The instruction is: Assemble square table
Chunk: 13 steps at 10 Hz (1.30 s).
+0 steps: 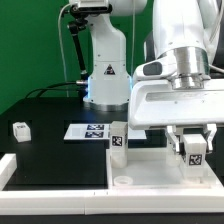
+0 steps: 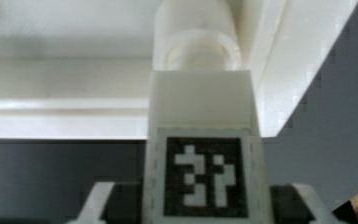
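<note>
The claw (image 1: 192,142) is seen closed at a middling width on one short white leg (image 2: 202,120), which is held upright with its black-and-white tag facing the wrist camera. The leg is kept over the square table top (image 1: 150,165), toward the exterior view's right side. In the wrist view its upper end is shown close against the white rim. Whether it is already seated in a corner socket cannot be told from either picture.

A second leg (image 1: 117,140) is seen standing upright at the corner of the top on the exterior view's left. It appears to be fitted there, though the joint itself is too small to judge. A third leg (image 1: 20,129) is left lying loose on the black work surface (image 1: 50,150), well apart from the top, and the marker board (image 1: 88,131) lies between them. A fourth leg is not seen.

The assembly is judged to be less than half done: one leg probably mounted, one in hand, and the others not yet fetched and fitted.
</note>
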Each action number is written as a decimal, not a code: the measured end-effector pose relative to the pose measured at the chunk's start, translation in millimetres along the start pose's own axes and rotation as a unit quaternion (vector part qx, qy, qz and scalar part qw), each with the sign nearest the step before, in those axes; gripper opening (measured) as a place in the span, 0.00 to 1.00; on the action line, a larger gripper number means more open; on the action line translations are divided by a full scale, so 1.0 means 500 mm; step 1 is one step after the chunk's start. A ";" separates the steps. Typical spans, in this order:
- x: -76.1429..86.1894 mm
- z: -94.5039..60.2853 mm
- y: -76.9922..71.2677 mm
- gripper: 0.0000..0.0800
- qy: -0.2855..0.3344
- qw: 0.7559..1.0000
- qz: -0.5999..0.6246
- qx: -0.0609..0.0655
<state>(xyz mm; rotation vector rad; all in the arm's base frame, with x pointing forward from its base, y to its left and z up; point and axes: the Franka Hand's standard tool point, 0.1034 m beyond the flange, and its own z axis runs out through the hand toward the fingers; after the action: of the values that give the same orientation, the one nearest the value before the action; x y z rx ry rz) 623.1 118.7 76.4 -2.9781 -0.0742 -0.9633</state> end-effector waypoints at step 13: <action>-0.008 0.008 -0.002 0.81 -0.007 1.000 -0.001 0.000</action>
<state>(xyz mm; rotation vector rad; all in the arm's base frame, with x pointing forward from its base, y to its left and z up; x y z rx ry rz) 621.9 119.4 70.8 -2.9853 -0.0791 -0.9415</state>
